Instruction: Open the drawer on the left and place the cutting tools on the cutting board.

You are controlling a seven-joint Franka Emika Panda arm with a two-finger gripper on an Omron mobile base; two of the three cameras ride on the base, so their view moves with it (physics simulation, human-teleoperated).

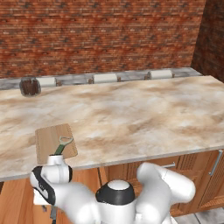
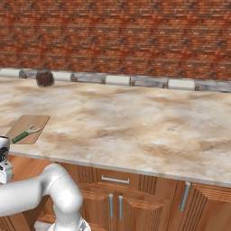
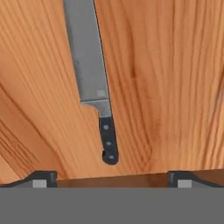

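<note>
The knife (image 3: 97,87) lies flat on the wooden drawer floor (image 3: 166,87) just ahead of the wide, empty jaws, and it looks light, stiff, thin and slippery, so I would take it across the dark handle (image 3: 108,144), not the blade.

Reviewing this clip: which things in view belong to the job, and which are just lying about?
Belongs to the job:
- cutting board on the counter
- green-handled tool lying on the board
- knife on a wooden surface below the open tool

Just lying about:
- dark brown jar at the back of the counter
- narrower drawer front
</note>
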